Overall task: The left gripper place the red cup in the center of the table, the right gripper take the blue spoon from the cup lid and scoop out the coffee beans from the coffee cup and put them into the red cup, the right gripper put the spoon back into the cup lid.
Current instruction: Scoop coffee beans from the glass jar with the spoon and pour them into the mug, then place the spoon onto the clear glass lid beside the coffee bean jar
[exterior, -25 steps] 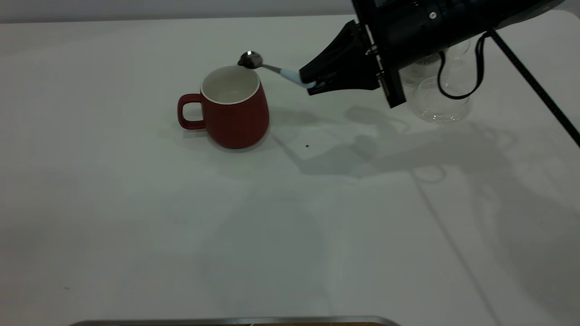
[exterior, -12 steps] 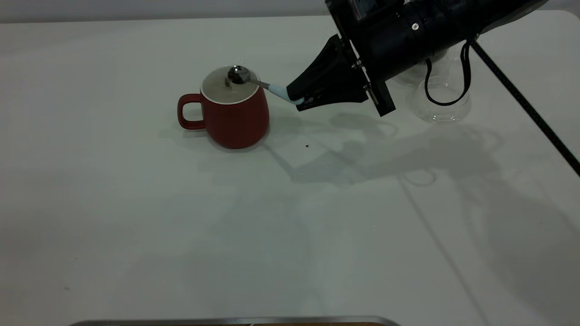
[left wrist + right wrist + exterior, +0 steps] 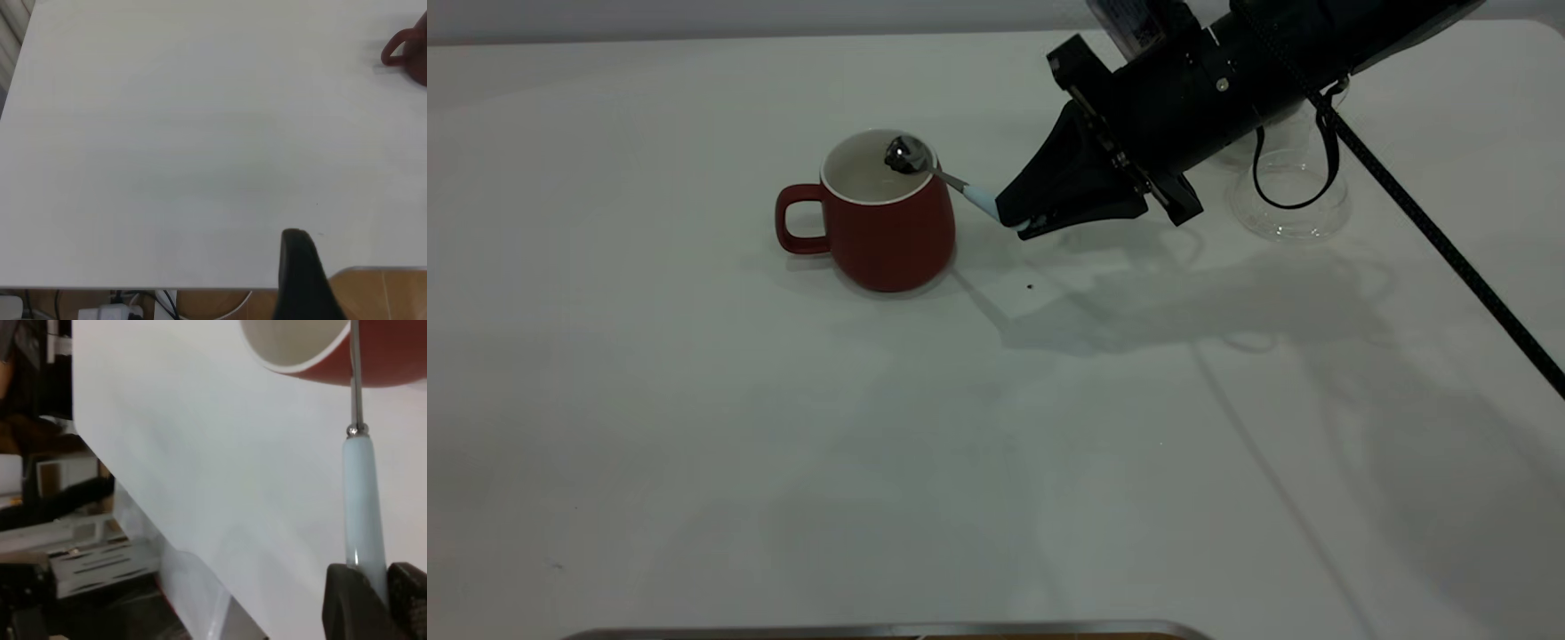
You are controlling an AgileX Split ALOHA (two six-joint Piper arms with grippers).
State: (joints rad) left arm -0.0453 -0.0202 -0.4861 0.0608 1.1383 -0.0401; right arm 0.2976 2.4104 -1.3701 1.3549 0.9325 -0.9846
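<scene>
In the exterior view, a dark red mug (image 3: 887, 213) with a matte rounded body, wider at the base, a white inside and rim and a loop handle on its left is seen standing on the plain white table (image 3: 783, 444), left of a tiny dark speck (image 3: 1031, 287). The black right gripper (image 3: 1021, 215) is reached in from the upper right, and its tapered fingers are clamped on the pale blue rounded handle of a small spoon (image 3: 947, 180). The spoon's thin metal neck is laid across the mug's right rim, and its shiny bowl is held tilted over the mug's opening. Something dark is seen in the bowl, but whether it is beans cannot be told. Behind the arm, a clear glass cup (image 3: 1288, 200) with a wide clear base is partly hidden; its contents cannot be made out. A looped black cable (image 3: 1294, 182) is hung from the arm in front of it.

In the left wrist view, a smooth white tabletop (image 3: 200, 147) is shown, with the red mug (image 3: 407, 53) cut off far away at the frame's edge. One dark finger (image 3: 303, 277) of the left gripper is seen above the table's near edge; whether that gripper is open or closed cannot be told.

In the right wrist view, the two dark fingertips (image 3: 350, 603) of the right gripper (image 3: 381, 605) are pressed on the end of the spoon's (image 3: 361, 500) smooth pale handle, which is joined by a small metal bead to a slim steel neck running to the mug's (image 3: 313, 350) white-lipped rim.
</scene>
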